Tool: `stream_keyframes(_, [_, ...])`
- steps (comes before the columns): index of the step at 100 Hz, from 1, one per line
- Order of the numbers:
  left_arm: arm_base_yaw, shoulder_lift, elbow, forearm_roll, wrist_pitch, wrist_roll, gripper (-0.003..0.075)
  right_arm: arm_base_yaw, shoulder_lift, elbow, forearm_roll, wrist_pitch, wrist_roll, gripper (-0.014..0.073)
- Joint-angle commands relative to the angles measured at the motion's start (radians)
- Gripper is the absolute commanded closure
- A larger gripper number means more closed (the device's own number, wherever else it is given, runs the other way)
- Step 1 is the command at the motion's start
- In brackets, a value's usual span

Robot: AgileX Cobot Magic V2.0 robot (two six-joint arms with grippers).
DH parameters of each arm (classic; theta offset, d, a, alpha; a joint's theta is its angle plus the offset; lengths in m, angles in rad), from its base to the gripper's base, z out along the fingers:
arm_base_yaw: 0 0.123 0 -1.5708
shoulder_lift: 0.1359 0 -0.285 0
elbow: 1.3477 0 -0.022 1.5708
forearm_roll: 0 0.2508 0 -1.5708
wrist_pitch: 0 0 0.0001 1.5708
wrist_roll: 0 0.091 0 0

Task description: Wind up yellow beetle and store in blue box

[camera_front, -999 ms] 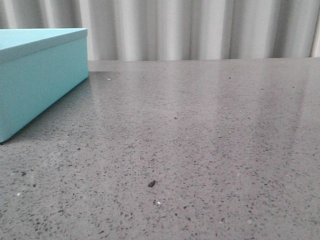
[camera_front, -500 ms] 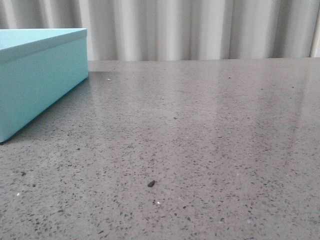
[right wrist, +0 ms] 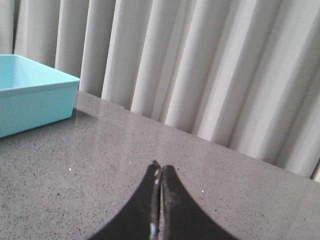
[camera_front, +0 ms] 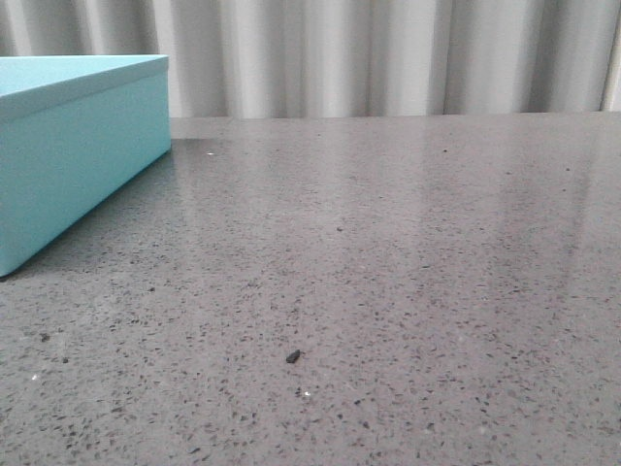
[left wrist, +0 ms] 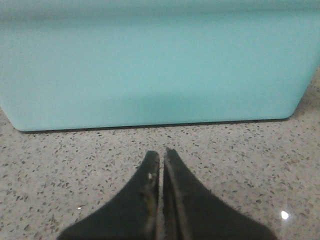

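Observation:
The blue box [camera_front: 68, 155] stands lidded at the far left of the grey speckled table in the front view. It fills the left wrist view [left wrist: 155, 65], close ahead of my left gripper [left wrist: 161, 156], which is shut and empty just above the table. It also shows in the right wrist view [right wrist: 30, 95], far off to one side of my right gripper [right wrist: 160, 170], which is shut and empty. Neither gripper shows in the front view. The yellow beetle is out of view.
The grey speckled table [camera_front: 388, 272] stretches to a pale pleated curtain [camera_front: 388, 58] at the back. A small dark speck [camera_front: 293, 356] lies on the table near the front.

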Motion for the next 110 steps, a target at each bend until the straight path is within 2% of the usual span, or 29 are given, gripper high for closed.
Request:
stream_keyframes(1, [0.003, 0.010, 0.027, -0.003, -0.066, -0.010, 0.0741, 0.000, 0.011, -0.022, -0.006, -0.107, 0.001, 0.0646])
stream_keyframes(71, [0.003, 0.010, 0.027, -0.003, -0.066, -0.010, 0.0741, 0.000, 0.011, -0.022, -0.006, -0.117, 0.001, 0.0646])
stream_keyframes(93, [0.003, 0.010, 0.027, -0.003, -0.066, -0.010, 0.0741, -0.002, 0.011, -0.018, -0.006, 0.005, 0.001, 0.0646])
stream_keyframes(110, [0.003, 0.010, 0.027, -0.003, -0.066, -0.010, 0.0741, -0.017, 0.011, 0.062, -0.006, -0.048, 0.003, 0.0646])
